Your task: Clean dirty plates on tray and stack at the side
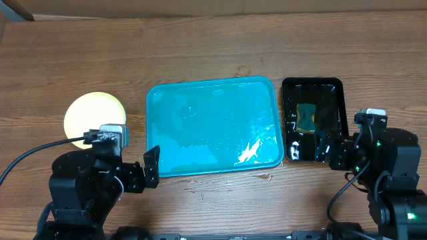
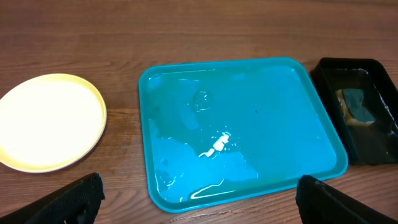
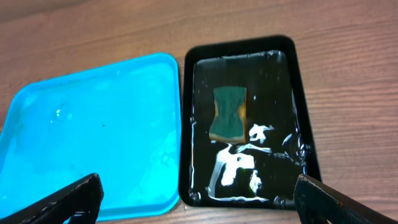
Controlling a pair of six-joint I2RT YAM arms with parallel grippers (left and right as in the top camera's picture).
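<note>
Tray [image 1: 200, 113] bare, wet sheen only. Pale yellow-green plate [image 1: 90, 115] sits on tabletop at tray's 9 o'clock, looks clean; possibly a stack, rim unclear. Left end effector [image 1: 143, 172] spread wide, empty. It is the nearer arm, plate at its 10 o'clock. Right end effector [image 1: 337, 153] likewise wide, empty.

A brown wood-grain tabletop [image 1: 200, 40] fills every view, evenly lit, with a pale strip [image 1: 200, 5], perhaps floor, beyond its far edge.
</note>
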